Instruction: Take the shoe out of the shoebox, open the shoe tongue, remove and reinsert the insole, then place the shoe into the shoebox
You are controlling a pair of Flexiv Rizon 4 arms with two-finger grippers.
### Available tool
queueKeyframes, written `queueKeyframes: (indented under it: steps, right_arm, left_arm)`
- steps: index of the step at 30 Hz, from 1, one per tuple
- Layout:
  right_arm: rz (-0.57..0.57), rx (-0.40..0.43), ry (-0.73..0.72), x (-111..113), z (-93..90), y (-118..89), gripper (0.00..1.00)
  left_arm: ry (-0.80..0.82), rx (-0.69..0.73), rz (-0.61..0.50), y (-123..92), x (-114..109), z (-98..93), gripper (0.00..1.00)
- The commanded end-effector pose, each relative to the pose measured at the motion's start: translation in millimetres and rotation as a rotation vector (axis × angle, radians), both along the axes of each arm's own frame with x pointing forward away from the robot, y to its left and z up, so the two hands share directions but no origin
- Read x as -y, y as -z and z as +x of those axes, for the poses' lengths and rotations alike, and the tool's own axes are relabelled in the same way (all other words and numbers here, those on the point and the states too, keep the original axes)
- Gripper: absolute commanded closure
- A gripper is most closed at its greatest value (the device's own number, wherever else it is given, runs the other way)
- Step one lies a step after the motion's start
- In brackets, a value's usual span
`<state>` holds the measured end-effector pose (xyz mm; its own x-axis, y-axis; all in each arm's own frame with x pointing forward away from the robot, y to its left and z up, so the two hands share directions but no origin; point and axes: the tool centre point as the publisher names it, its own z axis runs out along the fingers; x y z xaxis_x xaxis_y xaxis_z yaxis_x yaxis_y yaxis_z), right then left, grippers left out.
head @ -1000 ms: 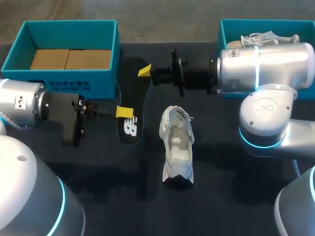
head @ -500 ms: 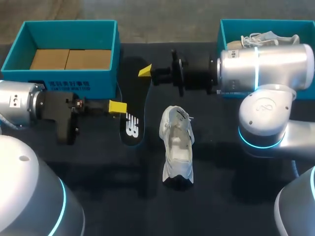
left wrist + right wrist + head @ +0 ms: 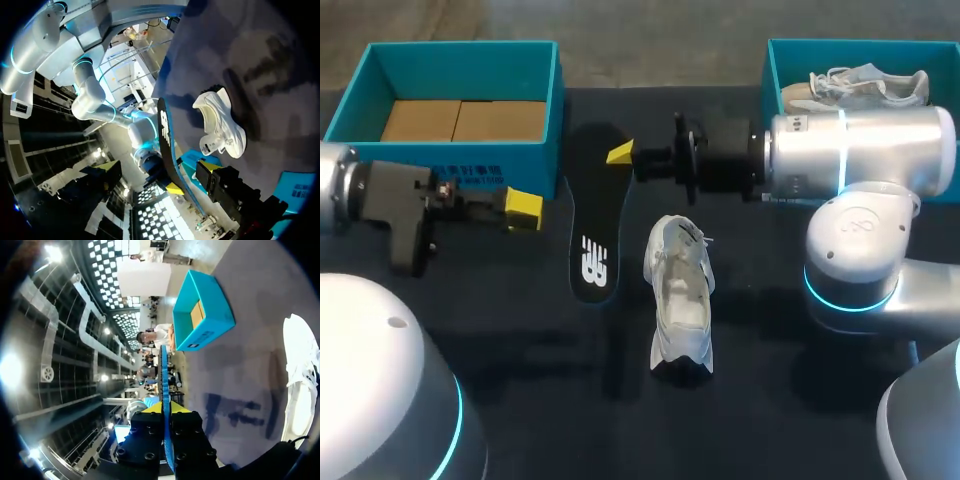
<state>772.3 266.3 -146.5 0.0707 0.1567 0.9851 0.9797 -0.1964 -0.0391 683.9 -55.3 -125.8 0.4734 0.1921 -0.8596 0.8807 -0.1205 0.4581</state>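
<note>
The black insole (image 3: 592, 215) hangs over the table, its far end pinched by my right gripper (image 3: 620, 153), which is shut on it. In the right wrist view the insole (image 3: 163, 375) stands edge-on between that gripper's (image 3: 163, 407) yellow tips. My left gripper (image 3: 523, 208) is open and empty, a little left of the insole. From the left wrist the insole (image 3: 165, 135) shows ahead between the spread fingers of my left gripper (image 3: 161, 172). The white shoe (image 3: 680, 300) lies on the table right of the insole, its opening facing up.
A teal shoebox (image 3: 450, 100) with a bare cardboard floor stands at the back left, just behind my left gripper. A second teal box (image 3: 775, 70) at the back right holds another pale shoe (image 3: 865, 80); my right arm crosses in front of it.
My left gripper opened, let go of the insole and drew back to the left. The insole stays in my right gripper, its near end shifted slightly right.
</note>
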Motion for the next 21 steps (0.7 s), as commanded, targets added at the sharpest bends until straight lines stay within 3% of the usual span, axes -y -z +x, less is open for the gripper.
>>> queueKeyframes:
  steps: [1,6,13,21]
  right_arm:
    - [0.007,0.003,0.004,0,0.9,8,1.00]
    - [-0.005,0.018,0.005,1,2.4,14,1.00]
    - [-0.009,0.041,-0.003,1,6.6,27,1.00]
    - [-0.005,0.041,0.011,2,7.9,35,1.00]
  left_arm:
    - [-0.006,-0.035,0.093,-11,-14,2.2,0.00]
    - [-0.020,-0.107,0.215,-11,-29,14.3,0.00]
    - [-0.015,-0.193,0.380,-19,-43,47.2,0.00]
    - [0.048,-0.211,0.519,-33,-31,73.7,0.00]
